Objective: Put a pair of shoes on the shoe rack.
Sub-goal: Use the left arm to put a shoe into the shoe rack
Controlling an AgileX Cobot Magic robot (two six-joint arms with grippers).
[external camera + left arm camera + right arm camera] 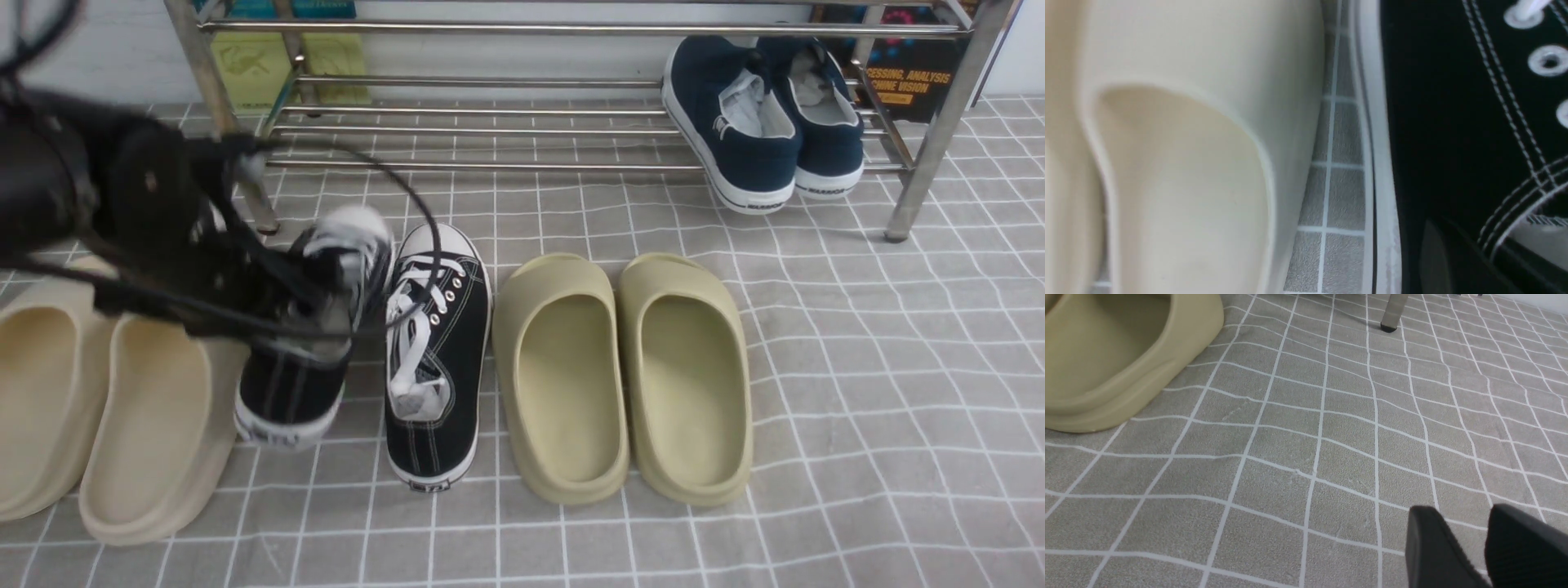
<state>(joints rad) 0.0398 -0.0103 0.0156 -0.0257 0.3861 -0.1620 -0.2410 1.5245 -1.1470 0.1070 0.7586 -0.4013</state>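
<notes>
Progress is slight: neither half of the pair is on the shoe rack [490, 167]. I find the left black canvas sneaker [282, 396] at centre-left of the frame, under the left arm; its laced mate [445, 376] lies toe-up beside it, nearer mid-frame and untouched. My left tool [1461, 234] is closed, apparently pinching the first sneaker at its collar. My right tool [1466, 518] has its tips apart, with nothing between them. Outstanding, in my judgement: carry the first sneaker to a shelf, then pick up and place the second. Navy slip-ons [735, 131] occupy the lower shelf at upper right.

Visibility defects: the left arm [171, 204] and its cable blur across the left of the front view and cover part of the gripped sneaker, so its clearance from the checked cloth [857, 408] cannot be certified. Finger contact is dark and partly cut off in the left wrist view. The rack's top is cropped. Beige slides [155, 425] run off the left edge.
</notes>
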